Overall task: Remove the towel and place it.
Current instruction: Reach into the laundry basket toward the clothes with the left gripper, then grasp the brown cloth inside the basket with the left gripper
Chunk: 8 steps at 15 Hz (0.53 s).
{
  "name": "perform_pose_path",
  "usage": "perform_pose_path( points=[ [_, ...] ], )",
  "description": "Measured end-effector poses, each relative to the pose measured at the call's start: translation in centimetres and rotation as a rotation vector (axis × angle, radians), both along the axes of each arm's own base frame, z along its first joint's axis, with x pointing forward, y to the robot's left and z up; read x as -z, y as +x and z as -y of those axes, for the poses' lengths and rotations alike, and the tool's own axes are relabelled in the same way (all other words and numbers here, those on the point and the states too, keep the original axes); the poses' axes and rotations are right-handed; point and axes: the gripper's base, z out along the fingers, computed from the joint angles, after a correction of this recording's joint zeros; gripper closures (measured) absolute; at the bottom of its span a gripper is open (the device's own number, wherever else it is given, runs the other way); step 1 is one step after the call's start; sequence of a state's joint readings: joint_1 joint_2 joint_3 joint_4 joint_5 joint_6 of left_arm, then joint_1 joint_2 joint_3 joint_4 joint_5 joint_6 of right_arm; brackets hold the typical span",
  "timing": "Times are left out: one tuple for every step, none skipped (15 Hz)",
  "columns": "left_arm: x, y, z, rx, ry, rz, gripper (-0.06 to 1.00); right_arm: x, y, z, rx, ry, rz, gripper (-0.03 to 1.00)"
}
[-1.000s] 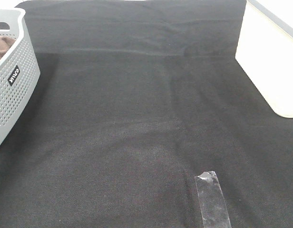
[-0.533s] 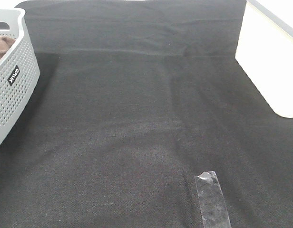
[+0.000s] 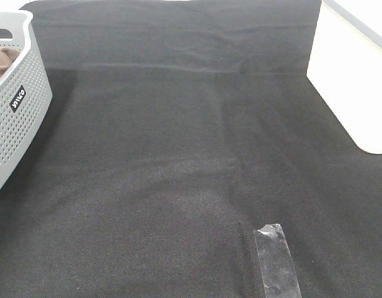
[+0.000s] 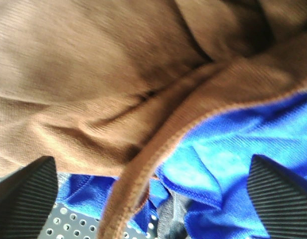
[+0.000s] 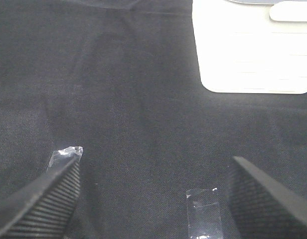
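The light-brown towel (image 4: 93, 74) lies crumpled in the grey perforated basket (image 3: 20, 99) at the far left. Only a small brown patch (image 3: 0, 62) of it shows in the high view. In the left wrist view its stitched hem runs over a blue cloth (image 4: 243, 144), with the basket's wall (image 4: 78, 224) below. My left gripper (image 4: 153, 199) is open, just over the towel, its fingers (image 4: 24, 194) wide apart and holding nothing. My right gripper (image 5: 153, 194) is open and empty above the black table cloth (image 5: 133, 99). Neither arm shows clearly in the high view.
The black cloth (image 3: 191, 155) covers most of the table. A strip of clear tape (image 3: 276, 261) sticks to it near the front, and two pieces show in the right wrist view (image 5: 203, 211). A white bin stands at the right.
A small dark shape now shows at the basket's rim at the far left edge of the high view. Nothing else has visibly moved.
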<state>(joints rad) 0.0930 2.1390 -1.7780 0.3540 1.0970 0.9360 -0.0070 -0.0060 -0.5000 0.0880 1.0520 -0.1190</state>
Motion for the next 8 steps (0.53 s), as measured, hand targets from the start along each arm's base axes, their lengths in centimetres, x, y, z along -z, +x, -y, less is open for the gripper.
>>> perform_pose_path(
  points=[
    [0.0, 0.0, -0.2, 0.000, -0.001, -0.002, 0.02, 0.0, 0.0, 0.0, 0.000, 0.000, 0.000, 0.23],
    [0.1, -0.1, -0.5, -0.009, -0.016, -0.003, 0.03, 0.0, 0.0, 0.0, 0.000, 0.000, 0.000, 0.23],
    [0.1, -0.2, -0.9, -0.027, -0.039, -0.002, 0.04, 0.0, 0.0, 0.0, 0.000, 0.000, 0.000, 0.23],
    [0.2, -0.3, -1.4, -0.046, -0.061, -0.001, 0.04, 0.0, 0.0, 0.0, 0.000, 0.000, 0.000, 0.23],
    [0.2, -0.4, -1.8, -0.057, -0.070, -0.002, 0.04, 0.0, 0.0, 0.0, 0.000, 0.000, 0.000, 0.23],
    [0.2, -0.5, -2.0, -0.056, -0.075, -0.007, 0.04, 0.0, 0.0, 0.0, 0.000, 0.000, 0.000, 0.23],
    [0.2, -0.5, -2.0, -0.056, -0.075, -0.007, 0.04, 0.0, 0.0, 0.0, 0.000, 0.000, 0.000, 0.23],
    [0.2, -0.6, -2.0, -0.052, -0.083, -0.013, 0.05, 0.0, 0.0, 0.0, 0.000, 0.000, 0.000, 0.23]
  ],
)
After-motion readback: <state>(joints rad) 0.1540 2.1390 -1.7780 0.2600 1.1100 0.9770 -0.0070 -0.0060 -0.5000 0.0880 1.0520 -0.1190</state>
